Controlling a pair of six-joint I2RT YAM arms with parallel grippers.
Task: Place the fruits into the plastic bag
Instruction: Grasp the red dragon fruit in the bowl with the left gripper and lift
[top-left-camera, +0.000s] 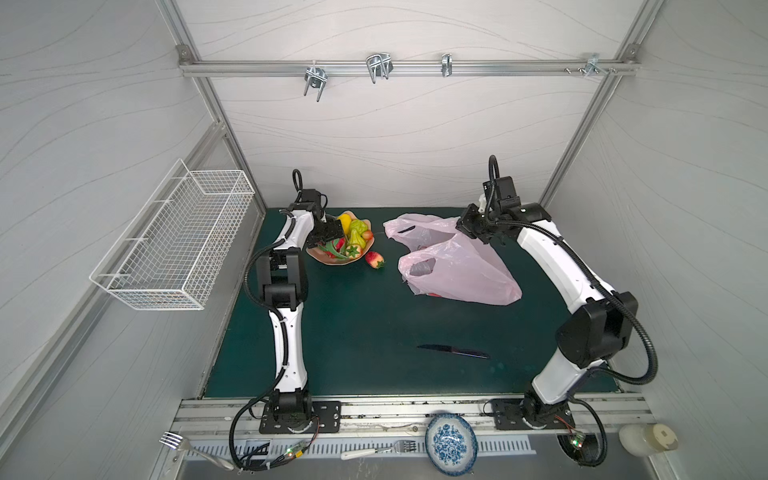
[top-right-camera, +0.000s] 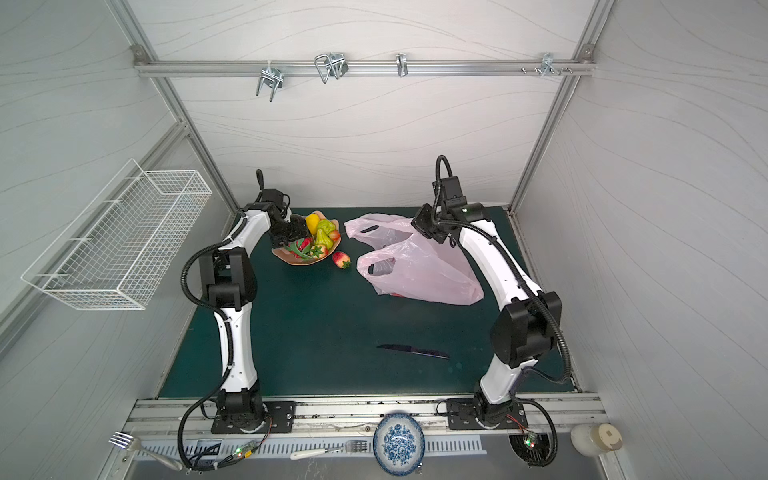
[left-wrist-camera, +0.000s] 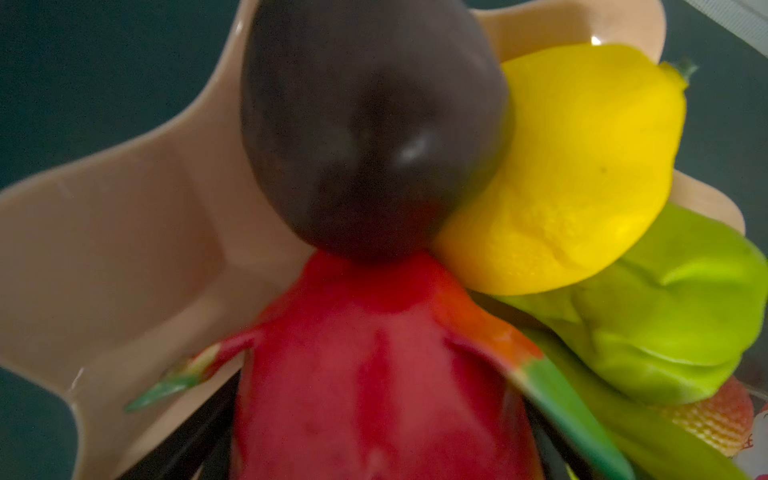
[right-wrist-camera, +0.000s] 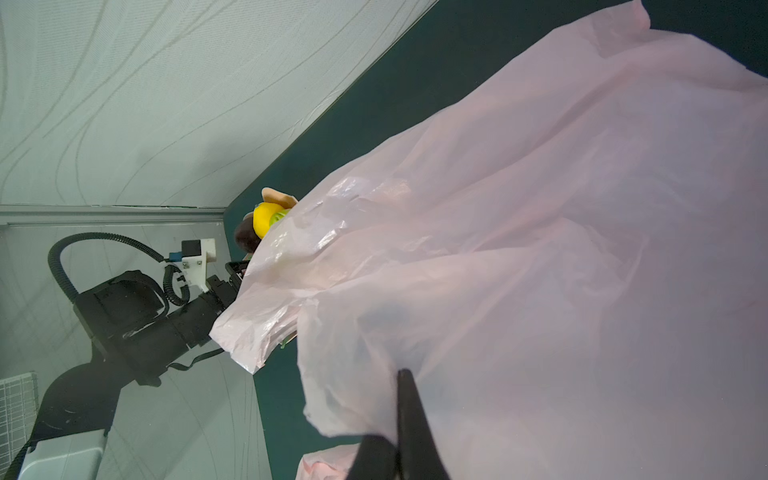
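Note:
A peach bowl at the back left holds the fruits: a yellow lemon, green pears, a dark brown round one and a red-green dragon fruit. My left gripper is down in the bowl. Its dark fingers press both sides of the dragon fruit. One red fruit lies on the mat beside the bowl. The pale pink plastic bag lies to the right. My right gripper is shut on the bag's film and holds its far edge up.
A dark knife lies on the green mat near the front. A white wire basket hangs on the left wall. A blue patterned plate, two forks and a jar sit on the front ledge.

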